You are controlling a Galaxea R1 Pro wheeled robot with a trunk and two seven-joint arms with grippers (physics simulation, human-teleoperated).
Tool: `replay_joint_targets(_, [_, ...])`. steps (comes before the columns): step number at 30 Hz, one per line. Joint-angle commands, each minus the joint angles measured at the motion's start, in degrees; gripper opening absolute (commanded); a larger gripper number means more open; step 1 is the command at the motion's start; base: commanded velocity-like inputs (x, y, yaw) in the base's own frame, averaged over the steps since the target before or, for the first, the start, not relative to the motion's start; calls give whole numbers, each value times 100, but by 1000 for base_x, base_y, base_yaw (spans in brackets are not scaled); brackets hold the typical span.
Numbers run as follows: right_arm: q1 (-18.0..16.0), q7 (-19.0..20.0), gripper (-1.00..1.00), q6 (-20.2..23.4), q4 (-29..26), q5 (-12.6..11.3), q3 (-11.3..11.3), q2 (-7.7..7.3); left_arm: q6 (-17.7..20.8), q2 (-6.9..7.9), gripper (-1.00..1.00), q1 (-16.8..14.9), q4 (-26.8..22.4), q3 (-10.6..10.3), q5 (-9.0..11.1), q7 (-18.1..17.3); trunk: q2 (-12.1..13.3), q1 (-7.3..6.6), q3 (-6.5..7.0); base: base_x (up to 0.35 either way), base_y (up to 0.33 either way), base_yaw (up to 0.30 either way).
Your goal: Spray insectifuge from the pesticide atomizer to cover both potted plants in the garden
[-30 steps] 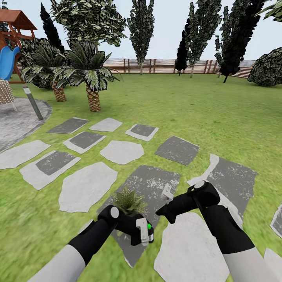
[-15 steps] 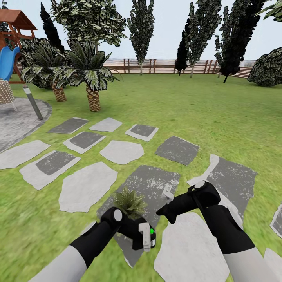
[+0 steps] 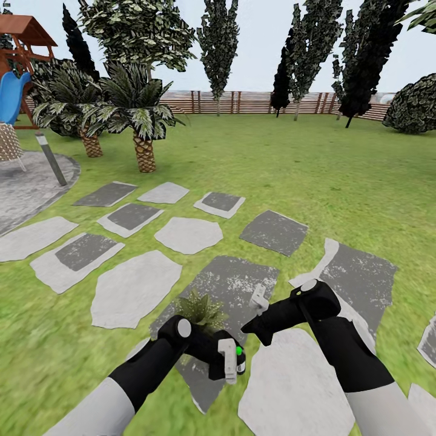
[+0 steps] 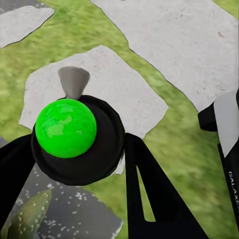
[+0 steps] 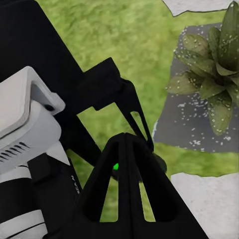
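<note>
The left end effector (image 3: 229, 363) grips a black, round-topped object with a green knob (image 4: 65, 128) — just beside the potted plant (image 3: 200, 310), whose leaves carry whitish insectifuge (image 5: 217, 115). The right end effector (image 5: 125, 149), fingers pressed together, hangs just beside the plant — above the grey stepping stone (image 3: 233, 281).

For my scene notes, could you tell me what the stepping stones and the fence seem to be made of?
Stepping stones: apparently stone or concrete, matte, pale and dark grey with speckled, irregular patches. Fence: probably wood, with brown horizontal slats and darker posts; too distant to show grain.
</note>
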Motion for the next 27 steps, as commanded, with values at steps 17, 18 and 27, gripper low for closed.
replay_joint_targets(17, [-6,51,-100,57,-8,52,6,-2,91,-173,-100,-45,-86,24,-1,-413,-3,0,-5,0,0,0])
replay_joint_targets(18, [-6,50,-100,57,-8,52,6,-2,92,-172,-100,-45,-98,25,-1,-421,-3,0,-5,0,0,0])
replay_joint_targets(27, [-5,49,-100,57,-8,52,6,-2,105,-172,-100,-185,-118,41,-1,-431,-3,0,-5,0,0,0])
